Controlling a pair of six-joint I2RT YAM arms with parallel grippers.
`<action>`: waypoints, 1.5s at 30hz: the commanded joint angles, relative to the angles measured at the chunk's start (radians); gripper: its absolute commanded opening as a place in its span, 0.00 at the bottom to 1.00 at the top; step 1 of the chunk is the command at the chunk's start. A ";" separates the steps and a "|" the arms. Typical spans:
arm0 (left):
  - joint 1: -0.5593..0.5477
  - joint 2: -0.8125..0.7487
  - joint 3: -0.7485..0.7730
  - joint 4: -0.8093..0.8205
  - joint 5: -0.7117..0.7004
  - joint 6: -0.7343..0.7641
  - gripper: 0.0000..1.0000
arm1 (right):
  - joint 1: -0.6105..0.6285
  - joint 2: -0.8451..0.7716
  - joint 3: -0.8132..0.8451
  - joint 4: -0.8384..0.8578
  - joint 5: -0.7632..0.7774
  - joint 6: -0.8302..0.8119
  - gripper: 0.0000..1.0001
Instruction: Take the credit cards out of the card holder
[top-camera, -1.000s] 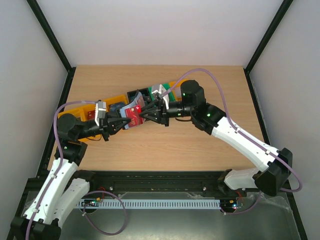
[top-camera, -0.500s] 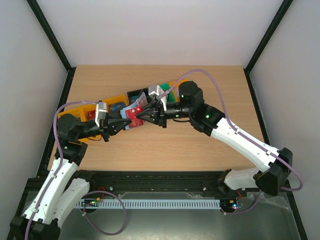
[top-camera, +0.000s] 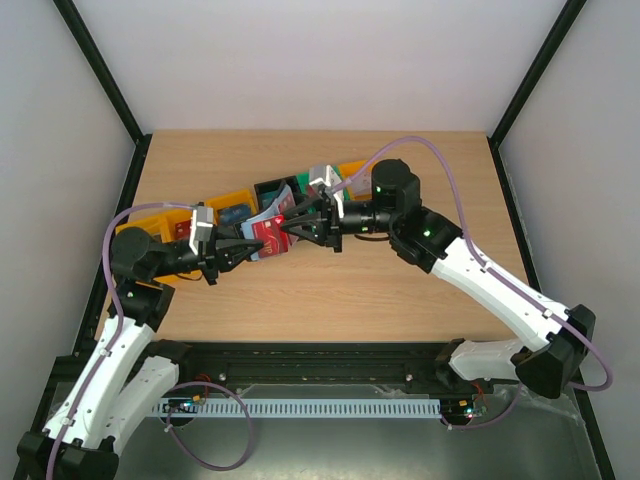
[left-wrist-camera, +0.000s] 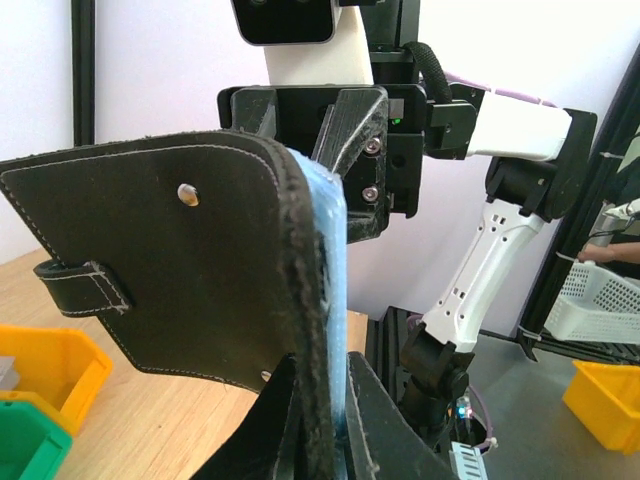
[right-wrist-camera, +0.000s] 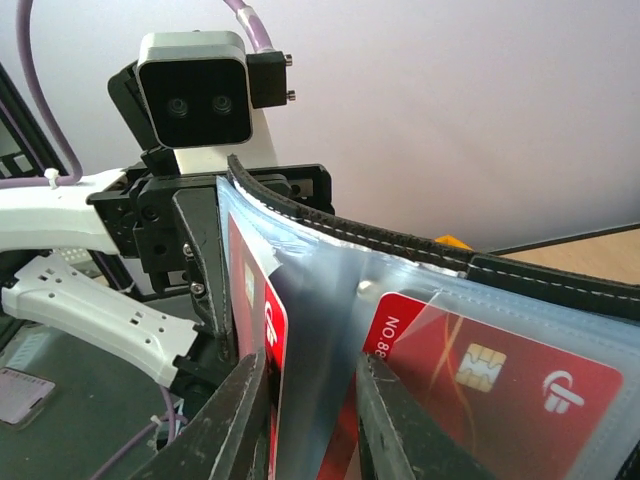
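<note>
The black card holder (top-camera: 262, 236) hangs open above the table between my two grippers. My left gripper (top-camera: 243, 249) is shut on its lower edge; in the left wrist view the black cover (left-wrist-camera: 170, 270) and its blue inner lining stand pinched between my fingers (left-wrist-camera: 330, 420). My right gripper (top-camera: 294, 226) has its jaws apart, straddling a clear inner sleeve and the edge of a red credit card (right-wrist-camera: 262, 330). A second red credit card (right-wrist-camera: 500, 385) with a chip sits in the sleeve pocket to the right. The holder's black stitched edge (right-wrist-camera: 400, 245) arches over them.
A row of bins stands behind the grippers: yellow bins (top-camera: 236, 203), a black bin (top-camera: 272, 189) and a green bin (top-camera: 338, 180). In the left wrist view a yellow bin (left-wrist-camera: 40, 365) and a green bin (left-wrist-camera: 25, 440) lie at lower left.
My right arm has shifted slightly up and to the right, its gripper staying at the holder's open side. My left gripper has kept its hold and barely moved.
</note>
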 joint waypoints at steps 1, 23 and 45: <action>-0.007 -0.008 0.038 0.059 0.032 0.036 0.02 | 0.000 -0.036 -0.013 0.011 0.062 -0.009 0.22; -0.009 -0.004 0.035 0.080 0.028 0.069 0.02 | 0.080 0.011 -0.026 0.077 0.026 0.054 0.09; -0.057 0.008 -0.102 0.112 -0.155 -0.131 0.13 | -0.061 -0.070 -0.233 0.253 -0.039 0.298 0.02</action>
